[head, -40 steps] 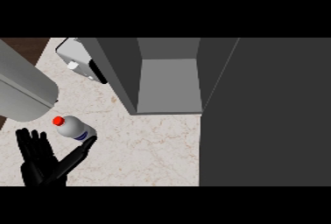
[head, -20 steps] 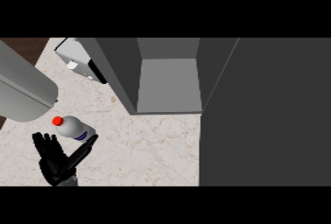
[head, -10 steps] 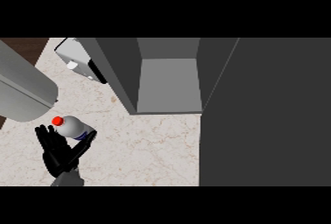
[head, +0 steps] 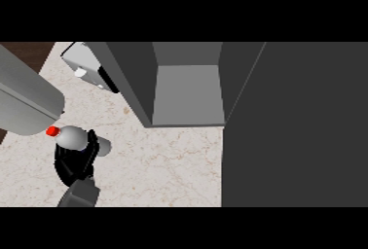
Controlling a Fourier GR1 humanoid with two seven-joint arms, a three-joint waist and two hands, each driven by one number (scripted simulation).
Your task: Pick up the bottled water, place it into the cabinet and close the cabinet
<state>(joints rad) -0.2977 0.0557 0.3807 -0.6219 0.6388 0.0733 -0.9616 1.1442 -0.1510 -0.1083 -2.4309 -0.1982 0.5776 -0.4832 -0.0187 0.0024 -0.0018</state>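
Observation:
The bottled water (head: 70,137) lies tilted on the marble counter at the left, its red cap (head: 52,131) pointing left. My left hand (head: 72,165) comes up from the lower edge and is curled round the bottle's lower half, with the thumb (head: 90,140) across its body. To the upper right stands the open grey cabinet (head: 187,92), its inside bare. The cabinet's dark door (head: 295,126) is swung out and fills the right side of the view. My right hand does not show.
A big grey cylinder (head: 25,97) slants across the upper left, right beside the bottle's cap. A white and grey appliance (head: 90,73) sits behind the cabinet's left wall (head: 129,78). Bare marble counter (head: 165,165) lies between the bottle and the door.
My left hand has moved up from the lower left to the bottle, and its spread fingers have closed round it. The bottle has barely shifted.

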